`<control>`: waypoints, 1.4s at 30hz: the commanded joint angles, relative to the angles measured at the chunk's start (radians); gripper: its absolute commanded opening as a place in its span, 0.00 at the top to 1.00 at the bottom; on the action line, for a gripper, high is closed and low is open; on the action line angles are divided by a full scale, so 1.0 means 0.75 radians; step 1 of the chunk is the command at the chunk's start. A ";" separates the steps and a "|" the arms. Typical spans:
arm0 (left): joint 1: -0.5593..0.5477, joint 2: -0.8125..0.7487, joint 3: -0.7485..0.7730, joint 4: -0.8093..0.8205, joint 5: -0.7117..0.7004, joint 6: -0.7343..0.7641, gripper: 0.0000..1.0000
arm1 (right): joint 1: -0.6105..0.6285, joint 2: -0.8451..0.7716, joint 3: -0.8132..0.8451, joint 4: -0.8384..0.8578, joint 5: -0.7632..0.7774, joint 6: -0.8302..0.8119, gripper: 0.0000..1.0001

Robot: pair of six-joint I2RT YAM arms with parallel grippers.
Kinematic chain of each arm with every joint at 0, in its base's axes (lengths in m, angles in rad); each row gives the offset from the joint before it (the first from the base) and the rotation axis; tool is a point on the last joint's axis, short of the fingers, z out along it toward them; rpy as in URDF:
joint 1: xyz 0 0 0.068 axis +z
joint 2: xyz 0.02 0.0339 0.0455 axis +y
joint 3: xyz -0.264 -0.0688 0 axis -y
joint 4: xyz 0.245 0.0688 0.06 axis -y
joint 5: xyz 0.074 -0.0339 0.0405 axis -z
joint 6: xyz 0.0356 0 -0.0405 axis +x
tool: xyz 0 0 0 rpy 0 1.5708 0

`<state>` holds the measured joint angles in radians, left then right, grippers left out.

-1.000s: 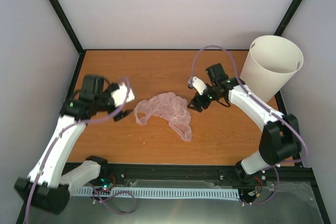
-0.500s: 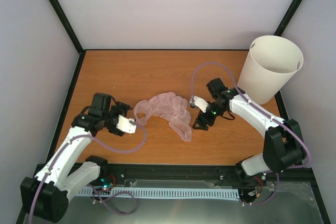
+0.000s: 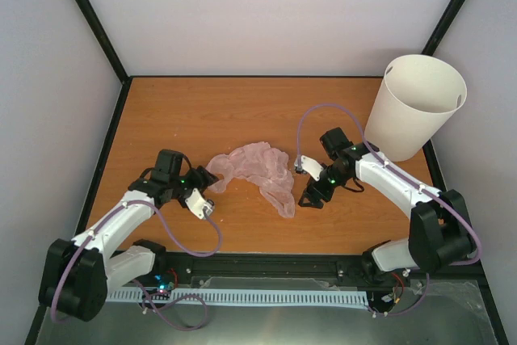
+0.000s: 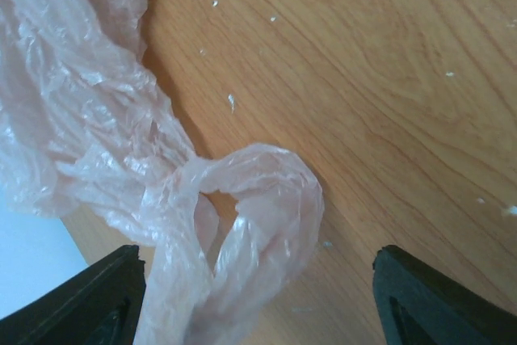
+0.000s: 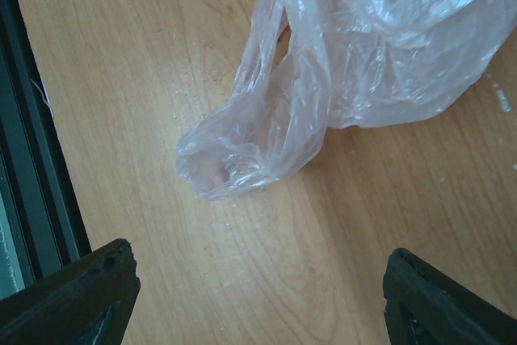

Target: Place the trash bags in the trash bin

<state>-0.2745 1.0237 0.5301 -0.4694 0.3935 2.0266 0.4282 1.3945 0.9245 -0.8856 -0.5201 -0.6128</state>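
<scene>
Left claw (image 4: 258, 292) is spread wide, the trash bag (image 4: 97, 119) looping on the desk (image 4: 388, 78) within its span. Right claw (image 5: 258, 284) is spread too, with the bag's tail just ahead.

Top view high above the near edge, looking down, wrist views close over the desk (image 4: 388, 78) — all share the pink bag (image 3: 254, 169).

Open table (image 3: 242, 111) separates trash bag (image 3: 258, 169) from trash bin (image 3: 414, 119).
</scene>
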 commanded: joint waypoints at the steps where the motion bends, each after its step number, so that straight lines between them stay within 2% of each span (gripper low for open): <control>1: -0.083 0.084 -0.047 0.244 0.000 0.166 0.27 | 0.012 -0.021 -0.045 0.030 -0.031 0.022 0.17; 5: -0.145 0.208 -0.004 0.332 -0.112 0.005 0.59 | 0.012 0.031 -0.042 0.111 -0.004 0.092 0.17; 6: -0.160 0.237 0.032 0.323 -0.127 -0.058 0.70 | 0.012 0.053 -0.037 0.132 0.002 0.125 0.16; 7: -0.172 0.263 0.078 0.299 -0.138 -0.148 0.86 | 0.012 0.078 -0.029 0.154 0.001 0.157 0.15; 8: -0.178 0.288 0.162 0.271 -0.135 -0.261 0.98 | 0.012 0.109 -0.018 0.168 -0.008 0.185 0.14; 10: -0.182 0.357 0.354 0.148 -0.107 -0.567 0.99 | 0.011 0.167 0.015 0.194 -0.037 0.237 0.13; 13: -0.173 0.572 0.785 -0.152 -0.057 -1.204 0.99 | -0.009 0.242 0.085 0.218 -0.026 0.317 0.11; 14: -0.151 0.660 0.933 -0.261 -0.010 -1.406 0.99 | -0.027 0.261 0.112 0.222 -0.027 0.336 0.11; 16: -0.088 0.809 1.167 -0.475 0.204 -1.754 0.99 | -0.081 0.292 0.158 0.236 -0.046 0.375 0.11; 18: -0.046 0.899 1.252 -0.567 0.382 -2.041 0.99 | -0.142 0.320 0.193 0.245 -0.076 0.413 0.10; 21: -0.035 0.914 1.211 -0.505 0.531 -2.355 0.99 | -0.208 0.357 0.237 0.239 -0.107 0.438 0.10; 24: -0.035 0.850 1.150 -0.406 0.532 -2.476 0.99 | -0.241 0.360 0.241 0.236 -0.144 0.476 0.10; 31: 0.004 0.769 1.113 -0.395 0.406 -2.708 0.99 | -0.243 0.295 0.119 0.254 -0.220 0.566 0.11; 37: 0.027 0.685 0.942 -0.346 0.430 -2.830 0.99 | -0.219 0.286 0.072 0.207 -0.152 0.523 0.11; 42: 0.038 0.633 0.846 -0.276 0.462 -2.906 0.99 | -0.136 0.293 0.084 0.173 -0.038 0.482 0.11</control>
<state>-0.2596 1.5383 1.1961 -0.7345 0.7086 -0.0635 0.2806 1.6299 0.9798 -0.7296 -0.6113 -0.2256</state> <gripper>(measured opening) 0.010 0.894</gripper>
